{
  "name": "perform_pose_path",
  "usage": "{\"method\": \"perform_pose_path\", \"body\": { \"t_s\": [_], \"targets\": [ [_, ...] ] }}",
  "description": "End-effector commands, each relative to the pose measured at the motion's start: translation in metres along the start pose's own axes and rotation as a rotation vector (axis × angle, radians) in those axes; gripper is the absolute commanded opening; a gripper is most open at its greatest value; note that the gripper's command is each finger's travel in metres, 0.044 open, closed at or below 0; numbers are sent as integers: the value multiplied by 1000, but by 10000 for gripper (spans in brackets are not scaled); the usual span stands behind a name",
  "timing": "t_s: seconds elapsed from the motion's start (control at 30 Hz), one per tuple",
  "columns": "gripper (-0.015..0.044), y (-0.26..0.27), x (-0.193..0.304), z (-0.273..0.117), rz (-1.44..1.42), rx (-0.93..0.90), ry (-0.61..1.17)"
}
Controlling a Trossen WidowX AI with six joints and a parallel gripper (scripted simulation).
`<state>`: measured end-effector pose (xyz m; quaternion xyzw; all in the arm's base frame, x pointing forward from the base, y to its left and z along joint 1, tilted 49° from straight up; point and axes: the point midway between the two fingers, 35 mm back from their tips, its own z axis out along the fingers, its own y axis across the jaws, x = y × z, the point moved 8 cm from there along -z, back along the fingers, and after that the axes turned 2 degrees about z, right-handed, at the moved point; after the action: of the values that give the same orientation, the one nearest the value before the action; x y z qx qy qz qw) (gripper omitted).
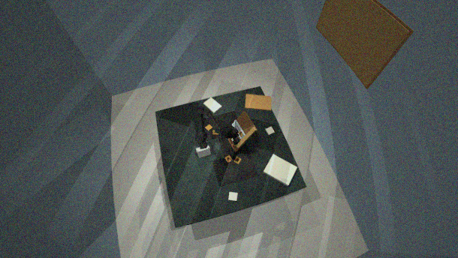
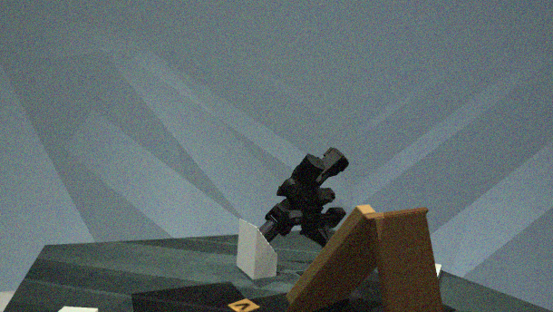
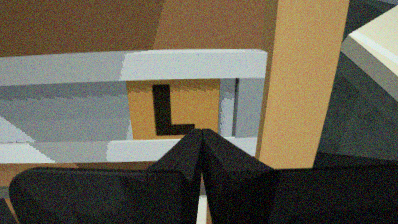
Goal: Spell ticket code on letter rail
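Grey block (image 1: 203,152) (image 2: 256,254) stands toward the left edge of the bench (image 1: 191,187) (image 2: 136,260). Two loose tiles lie near the middle. Gripper (image 1: 237,138) (image 3: 200,137) mid-bench, fingers together, nothing held; contact with tile unclear. L tile (image 3: 175,110) sits in the rail (image 3: 195,64), short of the wooden end bar (image 3: 302,85). Cream block (image 1: 280,169) near bottom-right corner.
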<state>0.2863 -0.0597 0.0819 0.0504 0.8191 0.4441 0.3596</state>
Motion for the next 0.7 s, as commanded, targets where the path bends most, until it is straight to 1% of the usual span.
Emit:
{"method": "perform_pose_path", "body": {
  "t_s": [0.0, 0.23, 0.5, 0.57, 0.67],
  "targets": [
    [0, -5, -19, 7, -17, 50, 80],
    [0, 11, -39, 17, -47, 92, 311],
    [0, 43, -61, 26, -44, 13, 597],
    [0, 49, -65, 27, -42, -5, 637],
    [0, 50, -65, 27, -42, -7, 642]
  ]
}}
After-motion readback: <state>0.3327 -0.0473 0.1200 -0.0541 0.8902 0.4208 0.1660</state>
